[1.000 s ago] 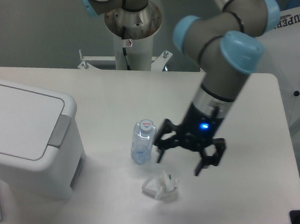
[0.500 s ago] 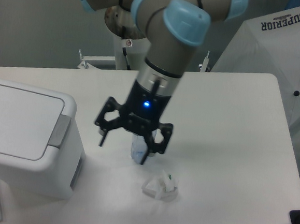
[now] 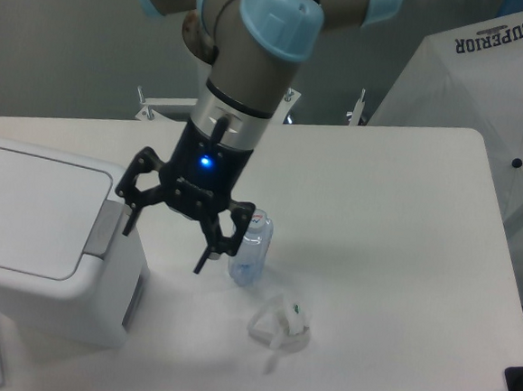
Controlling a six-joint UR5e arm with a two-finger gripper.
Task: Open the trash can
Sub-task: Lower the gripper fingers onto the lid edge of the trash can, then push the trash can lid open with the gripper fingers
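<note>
Presently the pincer (image 3: 167, 246), jaws spread wide and empty, hangs at 3 o'clock of the closed trash can (image 3: 45, 237).

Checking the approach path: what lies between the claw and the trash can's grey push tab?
Nothing: in the camera view the open claw hangs just right of the trash can's tab.

1. The arm comes down from the upper middle of the view, its grey links joined by light blue caps.
2. The wrist points downward and slightly to the left, with a blue light glowing on its black lower section.
3. The gripper (image 3: 169, 237) hangs from the wrist, its black jaws spread wide apart with nothing held between them.
4. One fingertip points down on the left side, the other lower and to the right.
</note>
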